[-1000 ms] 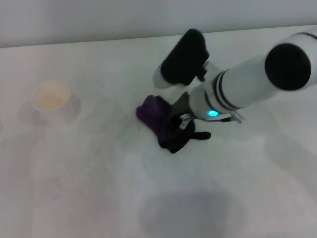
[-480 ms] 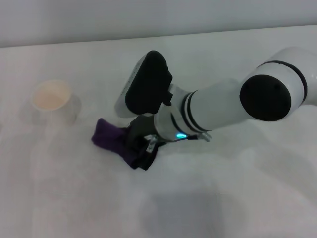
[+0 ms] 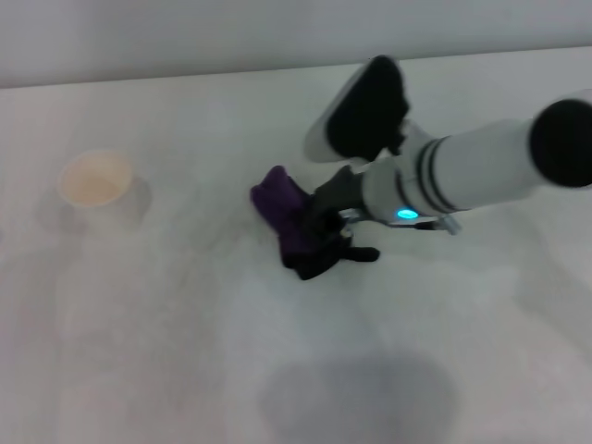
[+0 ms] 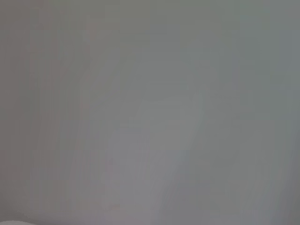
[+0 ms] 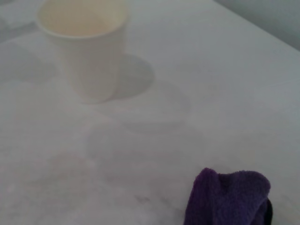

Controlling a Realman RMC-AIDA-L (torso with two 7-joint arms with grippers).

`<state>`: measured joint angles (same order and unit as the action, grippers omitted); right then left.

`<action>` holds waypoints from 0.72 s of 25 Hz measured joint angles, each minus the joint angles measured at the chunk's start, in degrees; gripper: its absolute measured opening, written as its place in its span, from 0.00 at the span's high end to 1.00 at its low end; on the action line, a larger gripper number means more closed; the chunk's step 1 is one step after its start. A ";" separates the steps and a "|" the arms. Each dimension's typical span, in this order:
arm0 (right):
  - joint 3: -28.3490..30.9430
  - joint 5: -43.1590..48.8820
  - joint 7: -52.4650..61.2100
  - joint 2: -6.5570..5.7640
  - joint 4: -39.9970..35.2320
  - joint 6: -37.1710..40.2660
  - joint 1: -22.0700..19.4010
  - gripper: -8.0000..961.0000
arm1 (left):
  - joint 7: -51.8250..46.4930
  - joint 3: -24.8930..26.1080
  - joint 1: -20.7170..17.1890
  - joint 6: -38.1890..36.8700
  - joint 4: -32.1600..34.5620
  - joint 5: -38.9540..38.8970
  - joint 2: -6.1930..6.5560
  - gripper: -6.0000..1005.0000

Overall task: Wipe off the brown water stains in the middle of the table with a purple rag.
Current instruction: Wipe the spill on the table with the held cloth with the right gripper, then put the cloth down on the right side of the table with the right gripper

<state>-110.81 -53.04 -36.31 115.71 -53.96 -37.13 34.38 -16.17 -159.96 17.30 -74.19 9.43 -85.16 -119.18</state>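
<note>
One bunched, soft-folded purple rag (image 3: 294, 222) on the smooth white table (image 3: 185, 351).

A white paper cup (image 3: 95, 188) stands upright at the left of the worktop (image 3: 185, 351), its inside tinted tan, a soft shadow beside it.

My right arm (image 3: 481, 171) is a white tube with black rings, a cyan light near the wrist, a black-and-white camera block, then a dark tool (image 3: 324, 236).
</note>
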 joint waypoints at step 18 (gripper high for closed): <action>19.35 -1.42 -12.80 -0.39 -2.95 -9.80 -8.07 0.88 | 0.00 0.00 0.53 -0.25 -0.73 0.00 0.09 0.12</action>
<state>-91.46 -54.46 -49.11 115.32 -56.90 -46.93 26.32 -16.17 -159.96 17.83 -74.45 8.70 -85.17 -119.09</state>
